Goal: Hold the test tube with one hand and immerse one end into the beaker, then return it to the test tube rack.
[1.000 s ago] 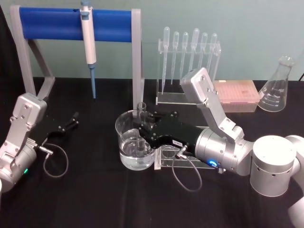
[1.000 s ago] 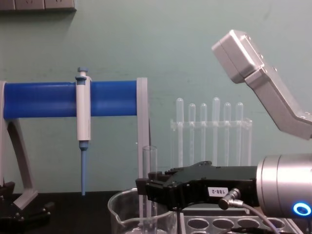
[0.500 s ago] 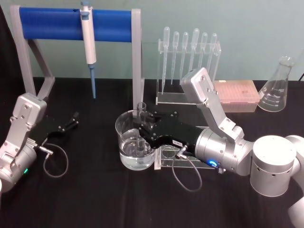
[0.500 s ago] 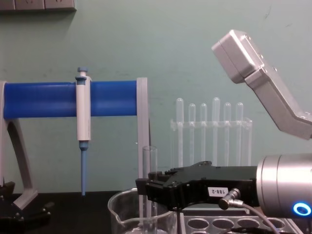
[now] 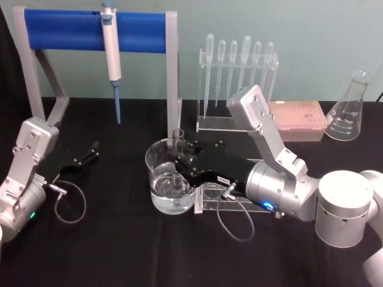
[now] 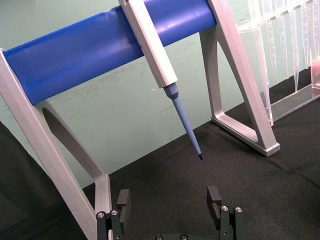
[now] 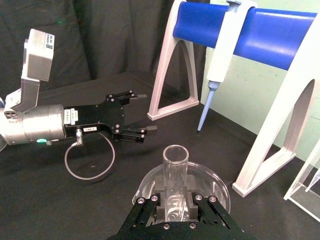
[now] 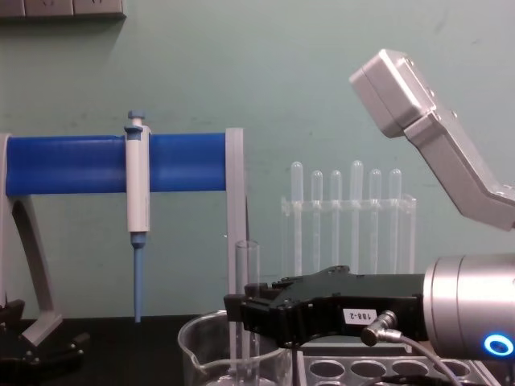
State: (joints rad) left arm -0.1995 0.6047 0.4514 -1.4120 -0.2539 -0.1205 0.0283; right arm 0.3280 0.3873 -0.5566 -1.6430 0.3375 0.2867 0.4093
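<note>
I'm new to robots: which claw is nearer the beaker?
Right. The right claw holds the test tube inside the beaker; the left claw lies off to its left.

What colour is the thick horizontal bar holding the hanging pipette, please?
The thick horizontal bar is blue; head view shows it best.

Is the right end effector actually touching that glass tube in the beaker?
Touching. The right wrist view shows the right end effector clamped on both sides of the test tube, standing in the beaker.
</note>
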